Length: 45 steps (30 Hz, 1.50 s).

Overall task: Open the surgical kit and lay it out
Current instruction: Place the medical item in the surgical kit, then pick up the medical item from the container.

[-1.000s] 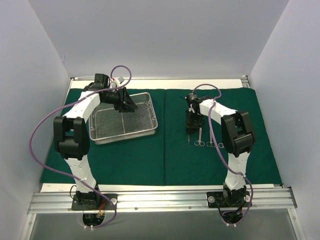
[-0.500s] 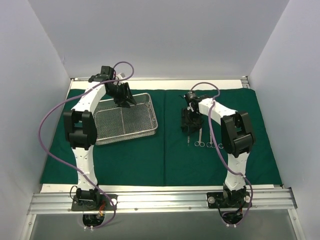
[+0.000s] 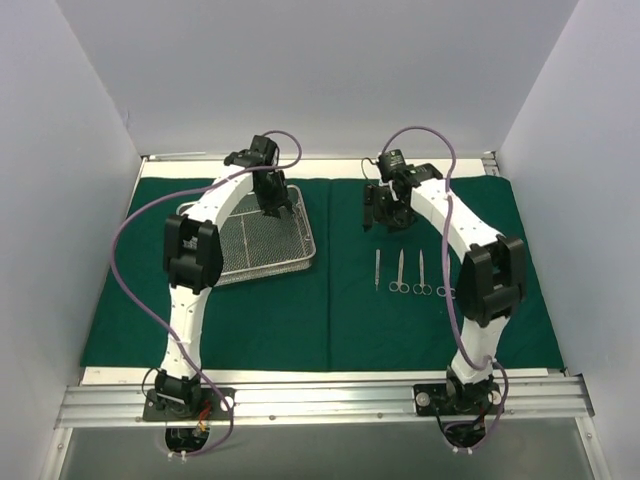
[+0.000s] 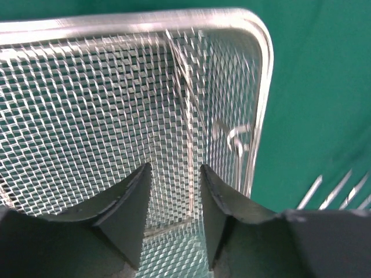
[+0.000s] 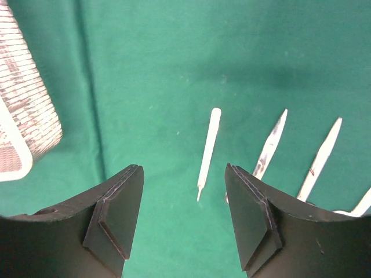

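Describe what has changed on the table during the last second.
The right gripper opened its fingers, left the slim leftmost instrument in the row, and withdrew toward the far edge. The left gripper swung rightward over the tray, empty. Tray, cloth and other instruments stayed.

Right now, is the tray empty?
Not empty. The left wrist view shows a slim steel instrument lying inside the tray, near its side wall.
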{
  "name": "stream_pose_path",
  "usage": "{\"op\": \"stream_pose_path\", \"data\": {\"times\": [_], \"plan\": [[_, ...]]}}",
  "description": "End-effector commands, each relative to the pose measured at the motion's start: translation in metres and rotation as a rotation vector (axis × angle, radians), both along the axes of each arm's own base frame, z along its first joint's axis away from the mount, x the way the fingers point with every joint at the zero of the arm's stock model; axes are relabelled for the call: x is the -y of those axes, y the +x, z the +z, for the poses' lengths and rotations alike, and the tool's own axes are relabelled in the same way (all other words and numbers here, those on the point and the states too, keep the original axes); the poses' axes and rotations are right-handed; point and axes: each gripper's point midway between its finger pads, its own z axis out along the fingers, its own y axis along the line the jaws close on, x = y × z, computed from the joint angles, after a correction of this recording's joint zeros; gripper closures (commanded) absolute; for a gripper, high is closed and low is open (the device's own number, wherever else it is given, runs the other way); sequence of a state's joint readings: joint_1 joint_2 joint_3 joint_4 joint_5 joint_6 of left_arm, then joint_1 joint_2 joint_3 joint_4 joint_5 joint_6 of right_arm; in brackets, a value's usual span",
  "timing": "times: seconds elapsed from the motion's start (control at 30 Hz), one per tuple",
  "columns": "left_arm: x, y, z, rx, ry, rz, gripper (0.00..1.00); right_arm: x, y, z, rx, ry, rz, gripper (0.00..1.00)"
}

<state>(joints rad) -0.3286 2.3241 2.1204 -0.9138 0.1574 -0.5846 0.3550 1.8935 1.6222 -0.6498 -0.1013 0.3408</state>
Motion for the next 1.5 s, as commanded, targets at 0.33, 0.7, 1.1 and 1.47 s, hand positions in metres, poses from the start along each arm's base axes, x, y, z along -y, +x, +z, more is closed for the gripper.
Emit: {"op": "stream_pose_path", "data": {"times": [0.33,0.7,1.1,1.47], "plan": [[-0.011,0.034,-0.023,0.035,0.112,0.187,0.61,0.043,-0.056,0.038,0.067,0.039,-0.008,0.41],[0.003,0.031,-0.036,0.047,0.143,0.205,0.57,0.051,-0.063,0.038,0.074,0.059,-0.004,0.42],[0.005,0.035,-0.033,0.09,0.137,0.25,0.56,0.053,-0.068,0.036,0.075,0.074,-0.005,0.42],[0.011,0.03,-0.054,0.049,0.121,0.249,0.54,0.054,-0.068,0.035,0.077,0.082,-0.004,0.42]]}}
